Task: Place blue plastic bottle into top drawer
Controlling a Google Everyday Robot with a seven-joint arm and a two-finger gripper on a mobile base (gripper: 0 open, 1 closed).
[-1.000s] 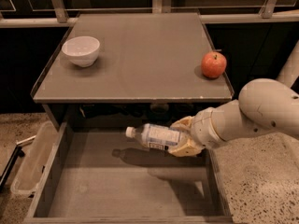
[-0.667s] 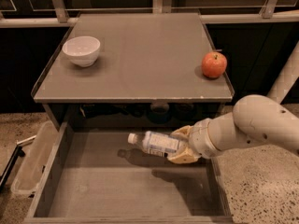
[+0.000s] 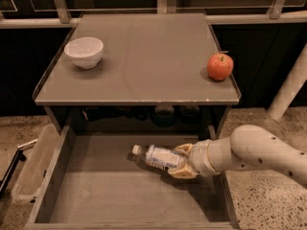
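The two-finger gripper (image 3: 180, 163), with tan fingers on the end of a rounded white arm (image 3: 259, 150), reaches in from the right over the open top drawer (image 3: 109, 198), a wide shallow grey tray with low side walls and a flat bare bottom. Its jaws pinch the base end of the blue plastic bottle (image 3: 160, 157), a small clear one with a white cap and a pale blue-and-white label. The bottle lies nearly on its side, cap pointing left and slightly raised, inside the drawer's outline, right of its middle and nearer its back. A dark shadow sits just under it, and whether it touches the drawer bottom cannot be told. Above the drawer, the flat grey tabletop (image 3: 144, 61) carries a round white bowl (image 3: 84, 51) near the middle of its left edge and a red apple (image 3: 220, 66) upright near its right edge, the two well apart. A translucent plastic bin (image 3: 32, 169) stands just beside the drawer's left wall on the speckled floor (image 3: 268, 200)
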